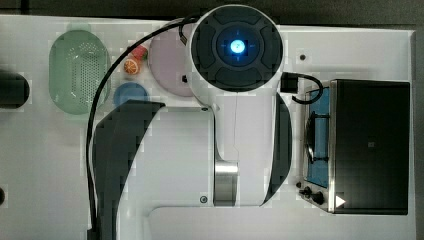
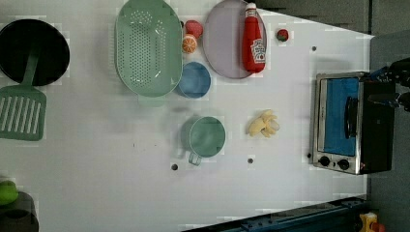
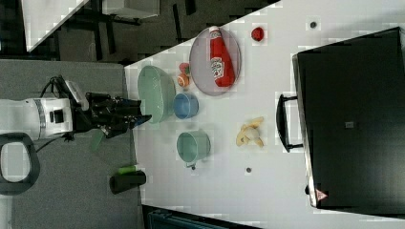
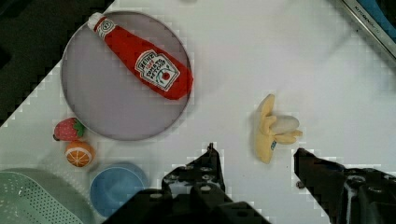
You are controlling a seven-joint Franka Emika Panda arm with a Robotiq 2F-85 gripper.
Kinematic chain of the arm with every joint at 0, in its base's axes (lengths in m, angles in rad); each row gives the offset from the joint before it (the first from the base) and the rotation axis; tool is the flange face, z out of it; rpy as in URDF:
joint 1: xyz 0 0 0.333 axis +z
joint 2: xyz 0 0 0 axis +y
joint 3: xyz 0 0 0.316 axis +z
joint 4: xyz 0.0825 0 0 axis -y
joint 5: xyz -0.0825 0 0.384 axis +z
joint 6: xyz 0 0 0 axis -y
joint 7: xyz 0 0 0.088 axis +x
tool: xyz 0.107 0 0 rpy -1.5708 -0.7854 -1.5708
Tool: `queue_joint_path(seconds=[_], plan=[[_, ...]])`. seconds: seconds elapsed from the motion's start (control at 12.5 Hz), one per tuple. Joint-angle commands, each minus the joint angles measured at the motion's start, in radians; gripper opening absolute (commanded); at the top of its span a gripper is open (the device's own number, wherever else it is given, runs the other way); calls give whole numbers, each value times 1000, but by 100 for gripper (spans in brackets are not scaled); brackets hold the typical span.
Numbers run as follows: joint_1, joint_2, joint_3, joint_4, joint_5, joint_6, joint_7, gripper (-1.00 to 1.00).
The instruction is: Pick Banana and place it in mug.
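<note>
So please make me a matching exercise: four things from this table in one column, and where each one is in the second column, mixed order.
Things:
1. ketchup bottle
2. banana
3. mug
4. hand

Places or states:
A. open, holding nothing
B. lying on the lilac plate
C. on the bare table, between the mug and the toaster oven
D. upright and empty, below the blue cup in the left view

Pairs: 1-B, 2-C, 3-D, 4-A

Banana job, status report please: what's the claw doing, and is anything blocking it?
Gripper open, empty, above table. Banana lying loose beside green mug, not touching. Nothing between them.
</note>
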State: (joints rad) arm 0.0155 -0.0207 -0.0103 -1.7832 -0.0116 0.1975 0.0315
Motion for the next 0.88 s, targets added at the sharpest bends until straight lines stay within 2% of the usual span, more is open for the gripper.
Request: queue_joint_path(seconds=[0.08,0.16,0.24,0.48,0.88], plan=[[-28,-284,-65,-125,-6,-176,-57,54],[-28,-281,-65,-132,-6,-176,-57,83],[-27,-274,-64,-145,-6,-174,-57,97],[-24,-233,-58,-220,-6,-137,-62,100],[-21,-135,-38,-411,-6,164,-96,100]])
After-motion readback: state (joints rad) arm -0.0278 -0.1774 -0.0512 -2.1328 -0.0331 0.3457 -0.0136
